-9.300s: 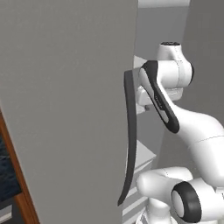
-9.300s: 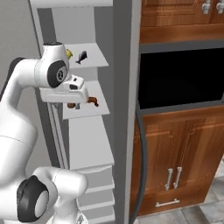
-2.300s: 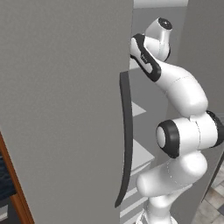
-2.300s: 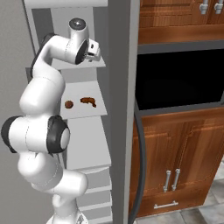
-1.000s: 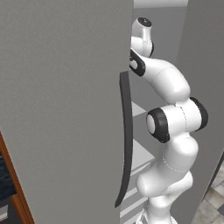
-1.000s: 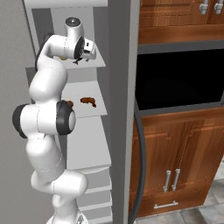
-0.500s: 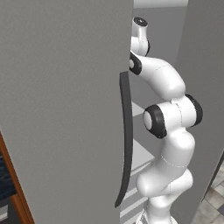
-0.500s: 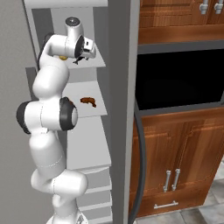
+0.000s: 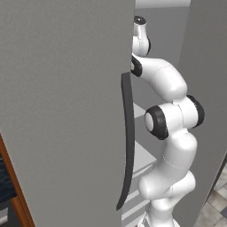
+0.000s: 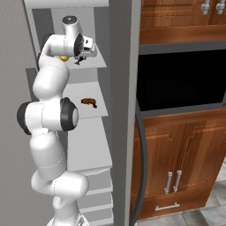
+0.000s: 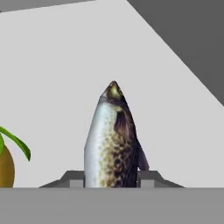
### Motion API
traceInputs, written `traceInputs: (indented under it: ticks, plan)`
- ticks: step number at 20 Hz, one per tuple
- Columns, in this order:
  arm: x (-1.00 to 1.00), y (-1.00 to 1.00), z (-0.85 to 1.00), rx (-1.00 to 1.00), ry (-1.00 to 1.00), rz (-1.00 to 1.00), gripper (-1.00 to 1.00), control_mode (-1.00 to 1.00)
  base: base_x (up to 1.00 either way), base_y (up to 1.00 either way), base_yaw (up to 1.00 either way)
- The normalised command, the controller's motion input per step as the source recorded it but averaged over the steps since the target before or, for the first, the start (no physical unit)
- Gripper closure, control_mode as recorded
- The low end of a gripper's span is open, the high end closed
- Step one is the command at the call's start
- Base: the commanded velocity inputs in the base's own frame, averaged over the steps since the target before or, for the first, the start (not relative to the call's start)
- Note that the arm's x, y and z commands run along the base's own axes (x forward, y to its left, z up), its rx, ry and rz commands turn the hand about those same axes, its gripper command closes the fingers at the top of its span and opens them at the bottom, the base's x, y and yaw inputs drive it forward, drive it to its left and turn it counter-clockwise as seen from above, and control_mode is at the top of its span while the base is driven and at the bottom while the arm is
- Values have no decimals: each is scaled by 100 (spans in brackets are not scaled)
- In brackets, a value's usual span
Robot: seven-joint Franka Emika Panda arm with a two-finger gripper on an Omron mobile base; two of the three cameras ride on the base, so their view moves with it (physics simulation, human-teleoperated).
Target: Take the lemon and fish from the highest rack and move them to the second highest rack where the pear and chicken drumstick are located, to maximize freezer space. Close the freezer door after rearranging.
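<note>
We are clamping the tool point(image 11: 111, 181) on the fish point(image 11: 113, 140); lemon point(image 11: 6, 166) beside it, both unmoved, freezer door point(image 9: 62, 111) open.

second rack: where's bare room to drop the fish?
Second rack: bare strip along its front edge and beside the chicken drumstick toward the right wall. Its left part is hidden behind the arm. Top rack is mostly bare: gripper shut on the fish, lemon beside it.
</note>
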Motion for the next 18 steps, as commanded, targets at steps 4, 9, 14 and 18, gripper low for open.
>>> traceInputs:
  ticks: [4, 9, 14, 18]
  plan:
    - [-5, 0, -25, 0, -5, 0, 100, -100, 0, 0, 0]
    - [-41, 0, -24, 0, -28, 2, 100, -100, 0, 0, 0]
    - [-56, 0, -23, 0, -32, 6, 100, -100, 0, 0, 0]
    - [-78, -3, 1, 0, -8, 3, 100, -100, 0, 0, 0]
